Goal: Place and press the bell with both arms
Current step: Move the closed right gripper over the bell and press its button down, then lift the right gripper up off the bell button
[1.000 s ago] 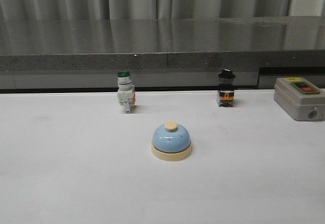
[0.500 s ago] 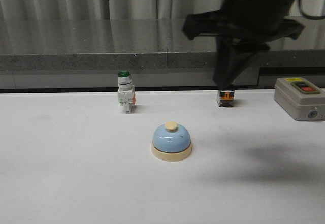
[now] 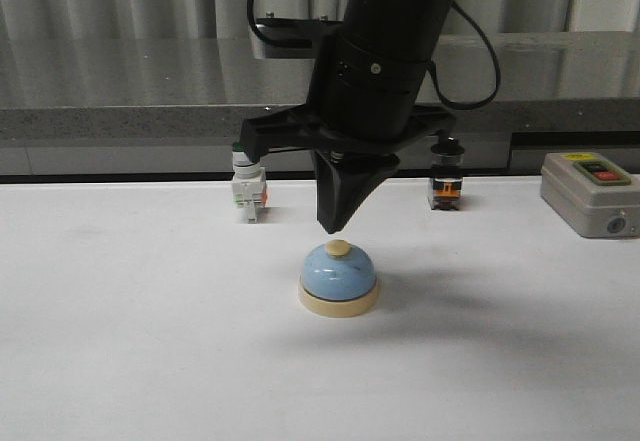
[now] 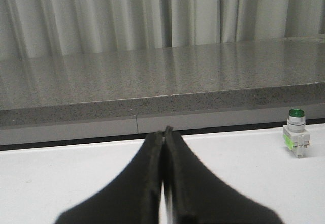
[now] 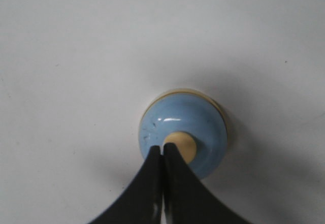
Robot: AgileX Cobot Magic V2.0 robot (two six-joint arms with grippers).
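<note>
My right fingers (image 3: 333, 227) hang pressed together into one black point directly above the bell (image 3: 339, 278), gripping nothing, with a thin gap visible between their tip and the cream button (image 3: 339, 248) in the front view. From my right wrist, the closed fingers (image 5: 162, 148) overlap the edge of that button (image 5: 182, 146), and the blue dome (image 5: 184, 133) sits on its cream base with a soft shadow spread around it. The bell stands upright near the middle of the white tabletop (image 3: 130, 341), apart from everything else. Behind it to the left is a white switch with a green cap (image 3: 246, 186); behind it to the right a black-knobbed switch (image 3: 446, 178) shows partly past my arm, and a grey box with coloured buttons (image 3: 591, 193) sits at the far right edge. My left fingers (image 4: 163, 132) are also shut tight and empty, held above the tabletop and aimed toward the grey stone ledge (image 4: 152, 82), with the green-capped switch (image 4: 296, 139) well off to one side.
</note>
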